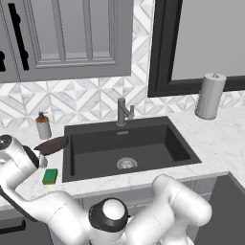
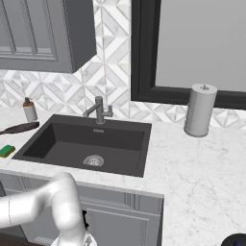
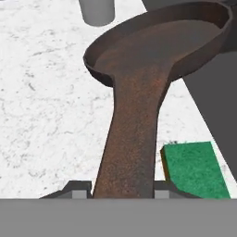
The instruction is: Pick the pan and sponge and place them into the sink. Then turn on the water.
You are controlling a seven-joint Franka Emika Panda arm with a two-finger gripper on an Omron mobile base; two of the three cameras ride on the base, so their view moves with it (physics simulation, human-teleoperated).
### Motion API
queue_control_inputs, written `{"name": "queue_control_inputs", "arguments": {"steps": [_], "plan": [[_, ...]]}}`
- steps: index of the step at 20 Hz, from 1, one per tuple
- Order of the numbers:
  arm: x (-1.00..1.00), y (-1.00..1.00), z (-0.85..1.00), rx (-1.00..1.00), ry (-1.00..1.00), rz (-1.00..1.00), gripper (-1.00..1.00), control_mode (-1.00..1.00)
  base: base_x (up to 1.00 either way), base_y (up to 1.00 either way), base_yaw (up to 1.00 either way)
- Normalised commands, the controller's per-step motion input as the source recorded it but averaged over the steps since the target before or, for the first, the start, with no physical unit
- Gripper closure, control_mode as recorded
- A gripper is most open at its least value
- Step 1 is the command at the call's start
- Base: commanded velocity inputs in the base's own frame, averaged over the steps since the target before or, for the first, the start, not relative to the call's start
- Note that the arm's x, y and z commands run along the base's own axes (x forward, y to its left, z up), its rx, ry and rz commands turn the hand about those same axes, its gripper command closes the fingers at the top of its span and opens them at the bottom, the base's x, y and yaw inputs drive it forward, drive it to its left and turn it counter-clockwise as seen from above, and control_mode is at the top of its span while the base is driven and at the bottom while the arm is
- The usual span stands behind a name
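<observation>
Tabletop (image 1: 225, 143): white marble, running left and right of the basin under a patterned tile backsplash; it carries everything listed below except the arm and the pan it holds.
Sink (image 1: 182, 148): large matte black rectangular basin set into the tabletop, with a round silver drain at its floor; nothing lies in it.
Arm: white with dark joints, rising from the lower part of both base views and bending toward the left of the sink, where the pan is.
Paper towel roll (image 1: 210, 95): upright on the tabletop, right of the sink, against the dark window frame.
Faucet (image 1: 123, 111): grey metal with a side lever, standing behind the sink at its middle; no stream runs from it.
Pan (image 3: 152, 46): dark brown, round and shallow, held above the tabletop just left of the sink, its bowl's far edge reaching over the sink's left rim in the hand view; its long brown handle runs back toward the camera.
End effector (image 3: 122, 194): its two dark fingertips stand on either side of the pan handle, close against it, so the jaws are pinching the handle.
Soap dispenser (image 1: 43, 126): small, brown above and pale below, upright behind the pan near the backsplash.
Sponge (image 3: 194, 169): green top, yellow underside, flat on the tabletop beside the pan handle, between the handle and the sink, not touching the pan.
</observation>
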Motion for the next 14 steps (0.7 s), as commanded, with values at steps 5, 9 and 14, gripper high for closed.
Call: {"name": "queue_control_inputs", "arguments": {"steps": [5, 9, 14], "plan": [[0.0, -0.81, 0.48, 0.01, -0.33, -0.13, 1.0, -1.0, 0.0, 0.0, 0.0], [0.0, -0.74, 0.56, 0.01, -0.36, -0.14, 1.0, -1.0, 0.0, 0.0, 0.0], [0.0, -0.66, 0.34, 0.07, -0.16, -0.2, 1.0, -1.0, 0.0, 0.0, 0.0]]}}
